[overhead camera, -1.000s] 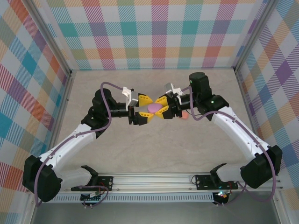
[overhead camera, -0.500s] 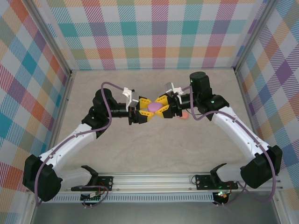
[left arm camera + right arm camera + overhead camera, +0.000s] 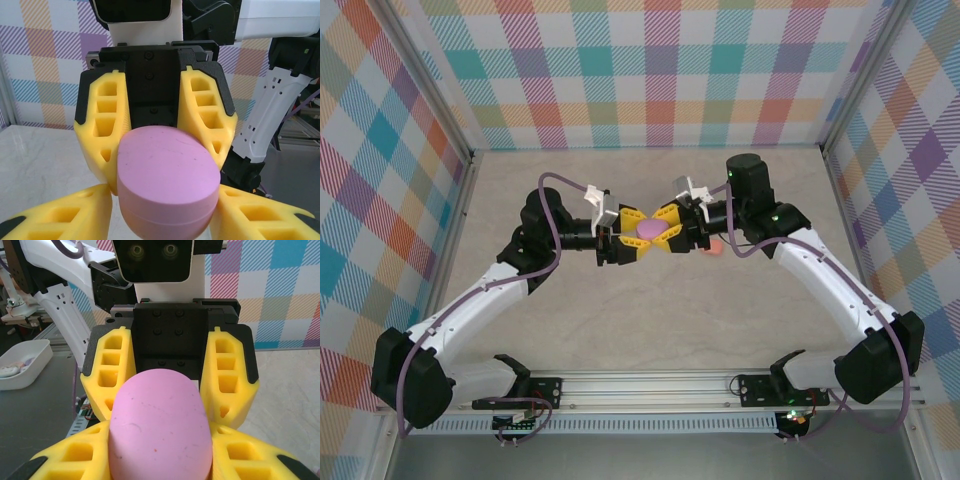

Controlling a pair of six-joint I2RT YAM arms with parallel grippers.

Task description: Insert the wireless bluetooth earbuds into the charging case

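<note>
The earbuds are too small for me to place for certain; the likeliest candidate is a small salmon-orange piece (image 3: 715, 246) on the table (image 3: 650, 330) just right of the charging case (image 3: 648, 232), half hidden by the right arm (image 3: 820, 270). The case is pink, its lid down, held in the air between both sets of fingers; I judge nothing is inserted yet, so opening the lid, fetching the buds and seating them are all left. The right fingers (image 3: 75, 460) are partly closed, clamped on one end of the case; the left fingers (image 3: 65, 217) flank the other end, but I can't tell whether they press. The left wrist view shows the lid seam; the right wrist view shows a white tray (image 3: 30, 371) beyond the case, its contents blurred; the top view shows the salmon piece.
</note>
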